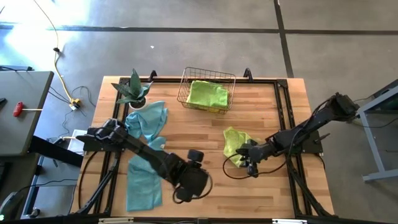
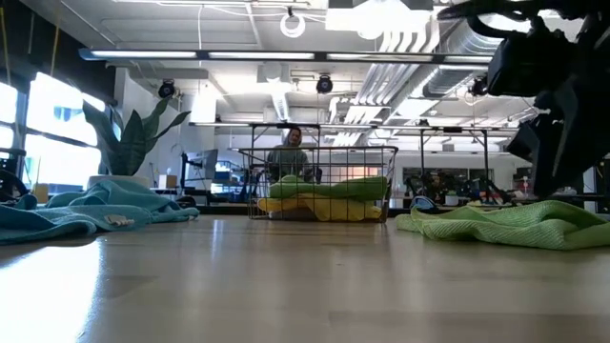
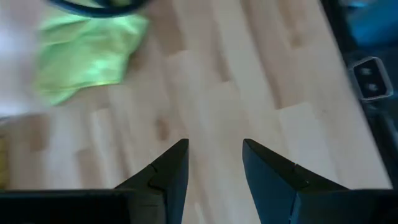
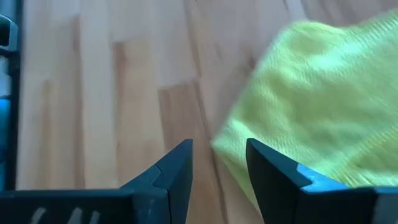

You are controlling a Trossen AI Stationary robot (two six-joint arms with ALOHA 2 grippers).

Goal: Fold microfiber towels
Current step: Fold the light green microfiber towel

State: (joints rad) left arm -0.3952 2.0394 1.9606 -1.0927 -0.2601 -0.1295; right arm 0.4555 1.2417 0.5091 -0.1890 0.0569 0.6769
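From above, a lime green towel lies crumpled in a loose heap on the right half of the wooden bench, while a teal towel sprawls long and rumpled down the left side, part of it under the left arm. A wire basket at the far edge holds another green towel over a bit of yellow, and a potted plant stands at the far left corner. The right end effector sits at the near edge of the lime heap; the left end effector hangs over bare wood near the front. From bench level, the lime towel looks low and wrinkled, the teal one bunched in soft folds. The left wrist view shows its fingers parted and empty over planks. The right wrist view shows fingers spread, gripping nothing, just beside the towel's fuzzy edge.
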